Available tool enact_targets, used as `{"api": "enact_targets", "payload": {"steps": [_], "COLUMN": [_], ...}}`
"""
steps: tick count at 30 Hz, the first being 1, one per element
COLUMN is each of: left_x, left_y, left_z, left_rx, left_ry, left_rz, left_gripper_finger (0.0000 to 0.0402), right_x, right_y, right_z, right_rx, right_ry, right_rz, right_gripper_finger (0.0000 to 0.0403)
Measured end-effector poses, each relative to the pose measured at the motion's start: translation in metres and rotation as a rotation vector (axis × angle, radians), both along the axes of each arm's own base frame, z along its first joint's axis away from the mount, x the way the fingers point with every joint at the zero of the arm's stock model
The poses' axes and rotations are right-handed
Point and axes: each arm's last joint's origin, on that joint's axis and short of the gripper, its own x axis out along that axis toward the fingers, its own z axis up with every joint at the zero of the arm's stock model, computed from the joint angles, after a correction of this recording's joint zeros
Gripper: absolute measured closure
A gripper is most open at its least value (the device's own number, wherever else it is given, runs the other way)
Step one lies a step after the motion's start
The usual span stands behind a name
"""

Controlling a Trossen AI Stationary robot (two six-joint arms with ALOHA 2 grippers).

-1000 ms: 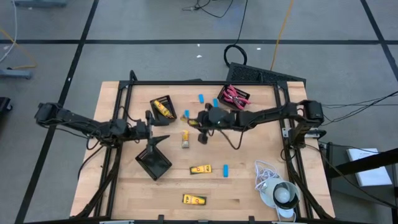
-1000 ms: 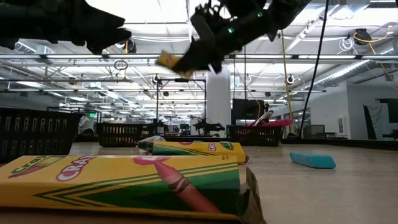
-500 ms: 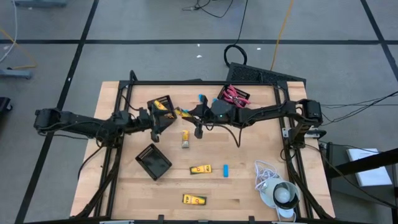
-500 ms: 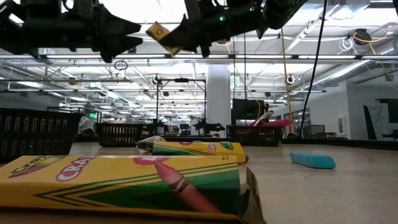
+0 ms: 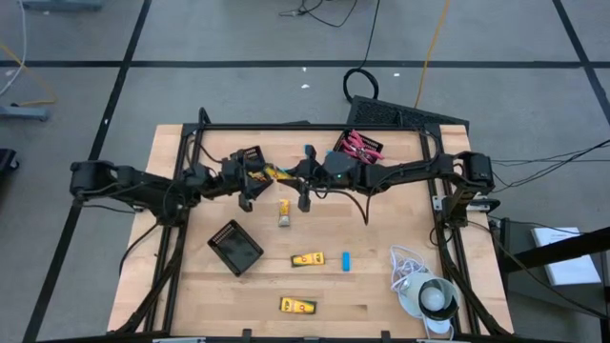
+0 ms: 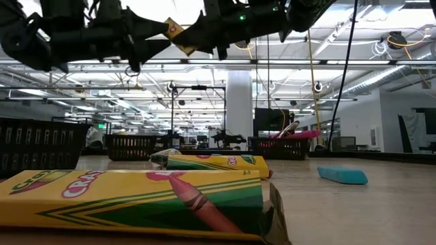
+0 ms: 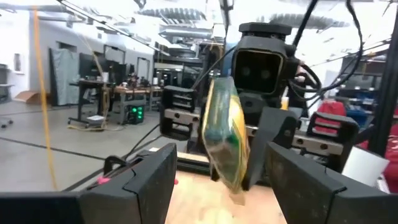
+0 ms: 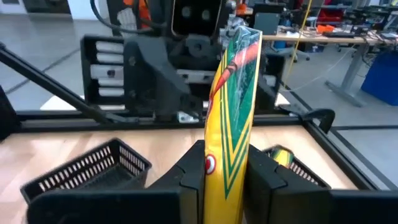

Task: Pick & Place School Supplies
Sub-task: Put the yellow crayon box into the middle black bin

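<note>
I see my right end effector [image 8: 225,177] clamped on a yellow-and-green crayon box [image 8: 233,106], holding it on edge in the air above the far middle of the table [image 5: 381,286], its free end reaching toward the left arm. My left end effector [image 7: 214,177] faces it with its fingers spread wide on either side of that free end; I cannot tell whether they touch the box. From above the two arms meet just beside the black basket [image 5: 250,158] that holds another yellow box. More crayon boxes lie on the table: one [image 5: 284,212] just below the meeting point, one [image 5: 307,259] near the middle and one [image 5: 297,306] at the near edge. A light-blue eraser [image 5: 347,260] lies just beside the middle box, the pink scissors [image 5: 356,145] sit in a far basket, and an empty black tray [image 5: 235,247] rests on the left
</note>
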Motion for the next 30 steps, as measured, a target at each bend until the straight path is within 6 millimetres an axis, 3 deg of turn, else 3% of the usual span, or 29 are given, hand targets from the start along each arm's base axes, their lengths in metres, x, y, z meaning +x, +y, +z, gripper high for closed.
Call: {"api": "enact_targets", "payload": {"steps": [8, 11, 20, 30], "left_x": [0.022, 0.024, 0.024, 0.024], "left_y": [0.004, 0.005, 0.005, 0.007], "left_z": [0.011, 0.012, 0.013, 0.012], "left_rx": [0.032, 0.035, 0.067, 0.084], "left_ry": [-0.01, -0.012, -0.014, -0.008], "left_rz": [-0.022, -0.018, -0.028, -0.018], "left_gripper_finger": [0.0156, 0.0175, 0.0336, 0.0335], "right_x": [0.0, 0.0, 0.0, 0.0], "right_y": [0.0, 0.001, 0.001, 0.001], "right_z": [-0.001, -0.001, -0.001, -0.001], "right_rx": [0.006, 0.008, 0.004, 0.008], "right_ry": [0.007, 0.01, 0.01, 0.011], "right_rz": [0.0, 0.001, 0.033, 0.028], "right_gripper_finger": [0.0352, 0.0352, 0.0352, 0.0353]}}
